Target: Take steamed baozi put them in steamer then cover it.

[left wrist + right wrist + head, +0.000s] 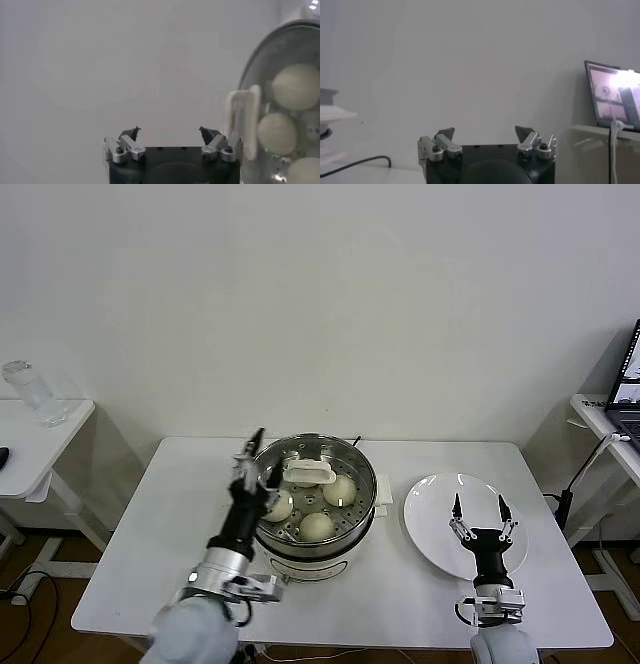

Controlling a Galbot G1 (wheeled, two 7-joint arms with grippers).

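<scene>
Glass lid [312,484] already seated on the steamer [314,569] at the middle of the desk [140,564], white handle [309,473] at its centre, three buns [317,526] clearly visible beneath the glass, a possible fourth hidden by the left arm. Left gripper [252,452] at the steamer's left rim, just beside the handle, fingers [133,134] spread wide and clamped on nothing. Right gripper [479,511] parked over the white plate [430,534], fingers apart, empty. Task apparently finished bar the retreat. Lid: stiff, fairly heavy, smooth and breakable; best taken by the oblong handle across its narrow width, never by the slick glass or thin metal rim. Buns: light, soft, easily dented; gentle pinch at the sides only. Steamer body: rigid steel, probably heavy.
</scene>
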